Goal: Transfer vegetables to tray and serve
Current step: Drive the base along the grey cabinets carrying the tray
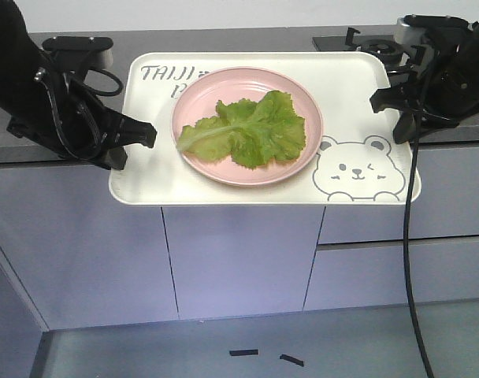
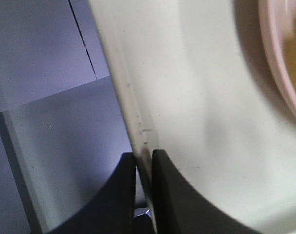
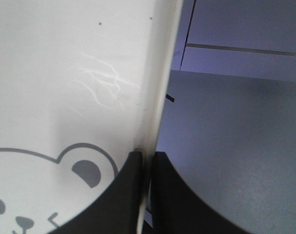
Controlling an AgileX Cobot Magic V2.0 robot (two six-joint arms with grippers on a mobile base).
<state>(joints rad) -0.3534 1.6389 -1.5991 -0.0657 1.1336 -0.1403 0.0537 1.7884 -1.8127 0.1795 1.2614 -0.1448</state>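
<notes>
The tray (image 1: 145,179) runs left-right and the vegetables' (image 1: 251,130) rib points left. The left gripper (image 1: 149,135) and right gripper (image 1: 379,101) reach inward, each pinching a short rim, apparently off the counter.

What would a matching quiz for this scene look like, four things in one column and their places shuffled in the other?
1 vegetables
2 pink plate
3 left end effector
4 right end effector

A clamped on tray edge beside bear face
B resting on tray, middle
C lying on the plate
D clamped on tray edge opposite the bear

Pairs: 1-C, 2-B, 3-D, 4-A
</notes>
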